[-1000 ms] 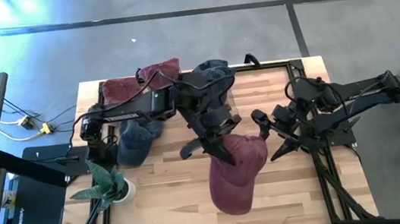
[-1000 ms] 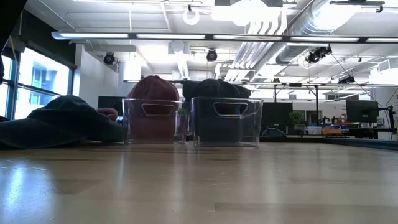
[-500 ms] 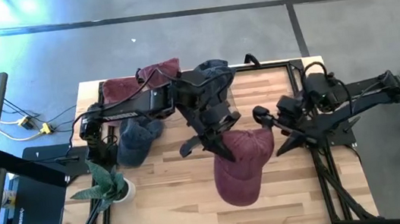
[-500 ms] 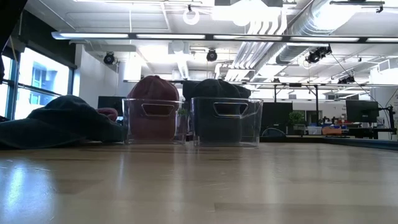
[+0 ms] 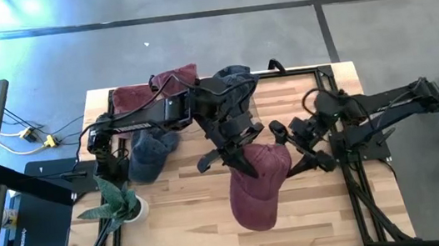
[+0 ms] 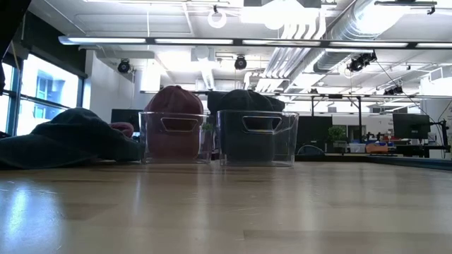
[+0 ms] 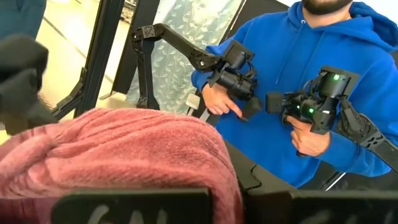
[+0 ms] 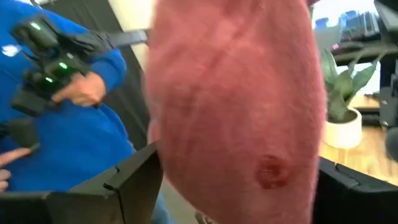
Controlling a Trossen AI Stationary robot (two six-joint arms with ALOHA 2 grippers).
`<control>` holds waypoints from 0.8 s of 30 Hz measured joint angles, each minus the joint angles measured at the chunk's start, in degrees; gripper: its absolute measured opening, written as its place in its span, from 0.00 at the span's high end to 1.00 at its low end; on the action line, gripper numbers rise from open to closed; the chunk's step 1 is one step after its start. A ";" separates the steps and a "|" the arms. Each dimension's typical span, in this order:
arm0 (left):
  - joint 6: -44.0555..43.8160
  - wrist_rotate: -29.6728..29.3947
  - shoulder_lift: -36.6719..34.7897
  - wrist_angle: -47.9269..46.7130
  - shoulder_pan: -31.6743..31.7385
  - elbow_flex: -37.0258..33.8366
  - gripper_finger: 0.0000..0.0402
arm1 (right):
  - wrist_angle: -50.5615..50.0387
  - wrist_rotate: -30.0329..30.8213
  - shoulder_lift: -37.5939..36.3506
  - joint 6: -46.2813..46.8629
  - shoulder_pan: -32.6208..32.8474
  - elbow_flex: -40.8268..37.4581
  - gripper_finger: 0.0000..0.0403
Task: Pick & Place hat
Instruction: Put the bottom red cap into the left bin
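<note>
A maroon hat (image 5: 259,187) hangs above the middle of the table, and its cloth (image 7: 124,149) fills the lower left of the left wrist view. My left gripper (image 5: 245,160) is shut on its far end. My right gripper (image 5: 291,148) stands open at the hat's right side. In the right wrist view its two fingers (image 8: 134,180) stand wide on either side of the maroon cloth (image 8: 236,112). Whether they touch it, I cannot tell. My left gripper holds the maroon hat by its far, upper end (image 5: 252,166), pinched between the shut fingers. It comes in about level from the table's far left. The hat hangs below and beyond the fingers, clear of the table. The fingers themselves hide the exact spot.
Two clear bins at the far edge hold a maroon hat (image 6: 176,120) and a dark hat (image 6: 251,120). A blue hat (image 5: 152,152) lies at the table's left. A potted plant (image 5: 120,202) stands at the near left. A person in a blue hoodie (image 7: 298,68) sits beyond the table.
My right gripper drew back a little toward the table's right edge, then came back to the hat's side. The hanging hat swung toward the right with it and has settled back. My left gripper has kept its hold.
</note>
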 joint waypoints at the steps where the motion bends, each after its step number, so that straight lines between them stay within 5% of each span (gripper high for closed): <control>1: 0.00 0.00 0.00 -0.17 0.01 0.00 1.00 | -0.33 -0.02 0.38 -0.69 0.00 0.00 0.28; 7: 0.19 -0.03 0.04 -3.64 1.11 0.00 1.00 | 0.36 -1.87 1.80 -4.02 1.63 0.00 0.29; 13: 1.58 -0.17 0.07 -4.42 1.18 0.00 1.00 | 2.27 -6.26 0.70 2.24 2.92 0.00 0.35; 20: 1.75 -0.22 0.07 -3.97 1.14 0.00 1.00 | 7.14 -7.87 -2.72 12.19 3.03 0.00 0.52; 24: 1.59 -0.22 0.07 -3.87 1.14 0.00 1.00 | 11.30 -7.27 -3.16 12.82 3.02 0.00 0.69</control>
